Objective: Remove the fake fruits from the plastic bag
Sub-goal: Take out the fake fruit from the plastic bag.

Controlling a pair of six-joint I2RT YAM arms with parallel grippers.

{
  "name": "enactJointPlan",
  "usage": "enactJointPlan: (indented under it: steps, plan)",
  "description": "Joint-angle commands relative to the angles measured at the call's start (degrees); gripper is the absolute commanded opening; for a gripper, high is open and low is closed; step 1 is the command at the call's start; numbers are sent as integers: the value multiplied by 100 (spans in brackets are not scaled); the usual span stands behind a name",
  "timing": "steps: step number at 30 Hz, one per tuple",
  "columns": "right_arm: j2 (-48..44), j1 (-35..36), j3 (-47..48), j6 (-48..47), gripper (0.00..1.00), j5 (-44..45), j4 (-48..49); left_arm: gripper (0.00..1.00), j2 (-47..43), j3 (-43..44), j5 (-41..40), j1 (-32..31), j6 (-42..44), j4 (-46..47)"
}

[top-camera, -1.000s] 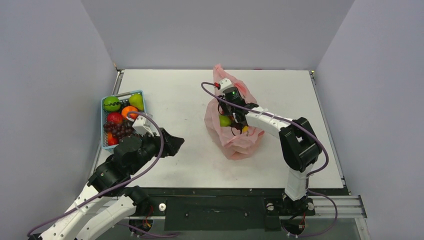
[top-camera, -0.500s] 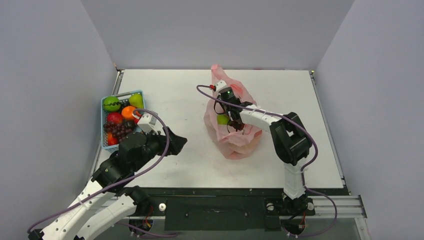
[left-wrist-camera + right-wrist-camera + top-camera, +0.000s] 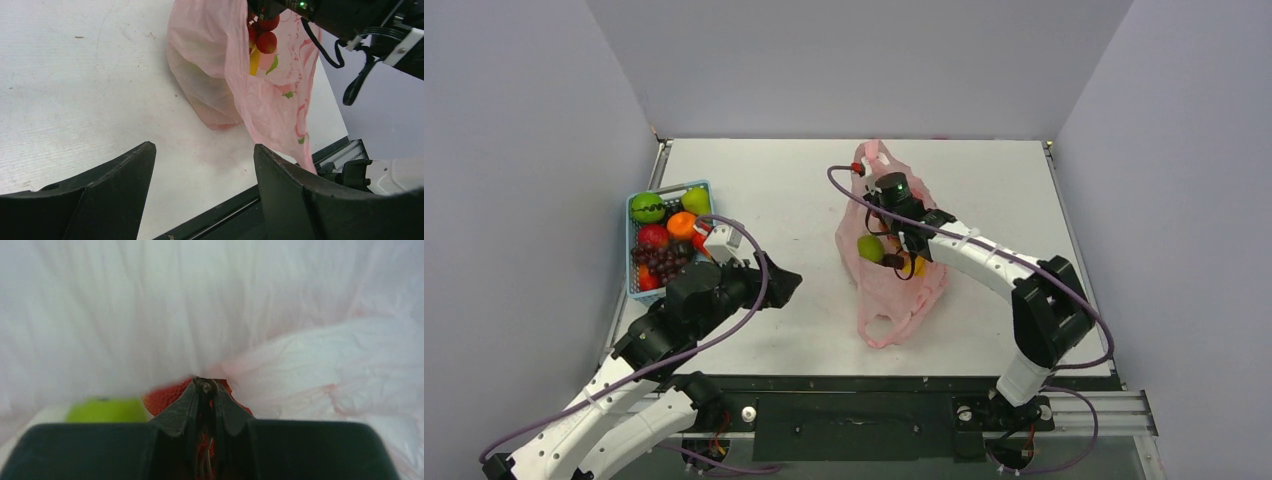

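Note:
The pink plastic bag stands at the table's middle, its top pulled up. My right gripper is inside the bag's mouth, shut on the stem of the red-yellow fruit cluster, which hangs below it. In the right wrist view the jaws pinch the thin stem with red fruit behind. The green apple sits beside them in the bag and shows in the right wrist view. A yellow piece shows under the cluster; I cannot tell if it is the bananas. My left gripper is open and empty, left of the bag.
A light-blue slatted basket at the left edge holds a striped green ball, a pear, an orange, a red apple and grapes. The table's front edge and rail lie below my left fingers. Grey walls enclose the table.
My right gripper has lifted slightly with the red cluster, and the bag has stretched taller with its lower flap hanging toward the front. My left arm has edged right toward the bag.

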Motion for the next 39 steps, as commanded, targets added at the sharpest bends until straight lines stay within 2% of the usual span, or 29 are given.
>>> enactJointPlan:
  steps: [1, 5, 10, 15, 22, 26, 29, 32, 34, 39]
  plan:
    - [-711, -5, -146, -22, 0, -332, 268, 70, -63, -89, 137, 36, -118, 552]
    - [-1059, -19, -200, -40, 0, -794, 152, 70, -14, -147, 295, 30, -279, 794]
    - [-1064, -195, 189, 310, 0, -1788, -473, 71, 212, -191, 639, 28, -452, 1227]
    - [-588, -221, 486, 1178, 0, -1836, -1069, 72, 769, -73, 979, 36, -452, 1749]
    - [-72, -444, 347, 2108, 0, -2134, -1100, 71, 1434, -81, 1439, 46, -614, 2441]
    - [223, -499, 371, 1991, 13, -1920, -1127, 70, 1248, -281, 1443, 46, -704, 2466]
    - [309, -501, 437, 1889, 32, -1744, -1248, 71, 1005, -413, 1288, 62, -723, 2347]
    - [217, -441, 333, 1847, 45, -1743, -1222, 72, 750, -519, 1181, 101, -707, 2177]
    - [177, -401, 213, 1810, 49, -1568, -1149, 73, 671, -556, 1165, 143, -688, 2103]
    - [398, -372, 210, 1644, 50, -1317, -1156, 73, 689, -547, 1237, 217, -680, 2097]
